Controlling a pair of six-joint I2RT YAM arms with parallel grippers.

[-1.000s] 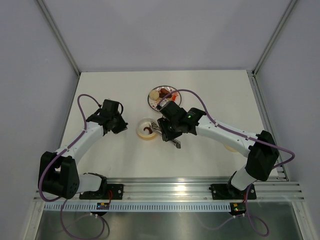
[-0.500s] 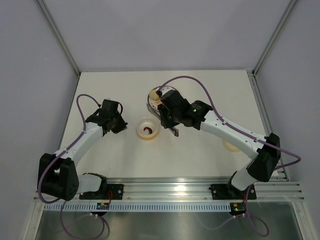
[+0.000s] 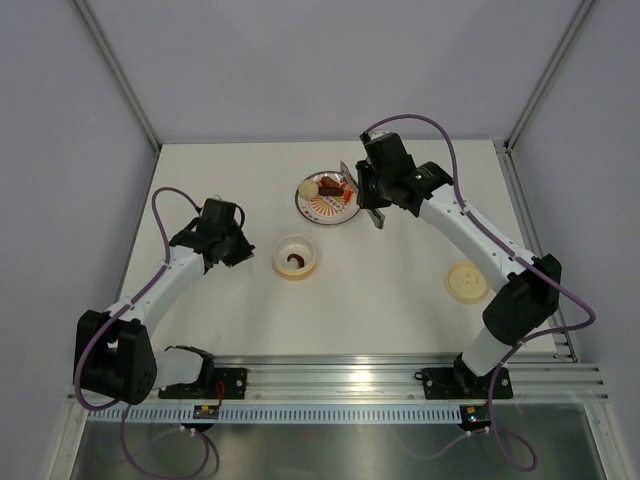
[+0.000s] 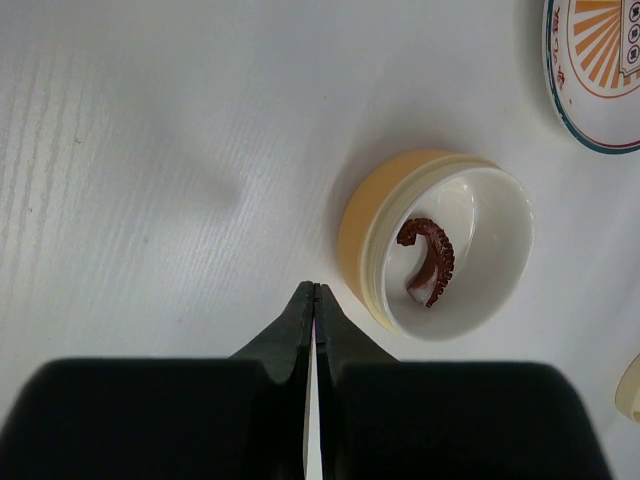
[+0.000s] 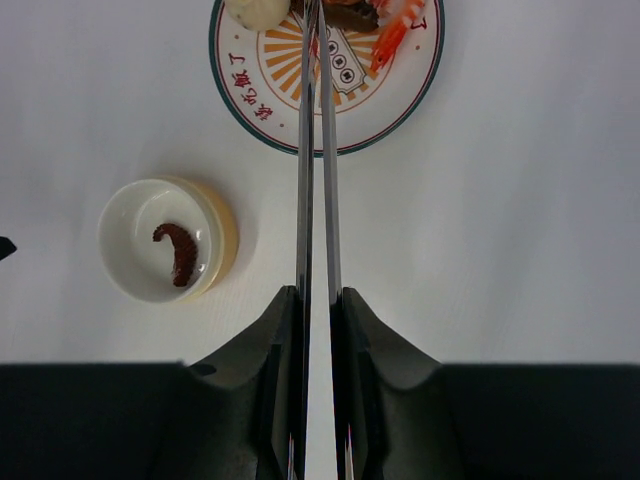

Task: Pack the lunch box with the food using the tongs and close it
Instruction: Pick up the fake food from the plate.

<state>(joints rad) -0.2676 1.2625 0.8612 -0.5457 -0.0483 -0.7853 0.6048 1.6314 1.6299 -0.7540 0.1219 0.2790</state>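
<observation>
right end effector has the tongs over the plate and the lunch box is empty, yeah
Not empty: the left wrist view shows one curled brown food piece in the lunch box. The right end effector does hold the tongs over the plate.

The right gripper (image 5: 318, 300) has swung away from the lunch box (image 5: 222, 240) and over to the plate (image 5: 400, 100), taking the tongs (image 5: 312, 150) along. A second ago the tong tips were right by the lunch box. Now the lunch box sits off to the left of the jaws. The plate lies straight ahead of them, with the tong tips among the food (image 5: 395, 35). The arm no longer hides the lid (image 3: 467, 281).
</observation>
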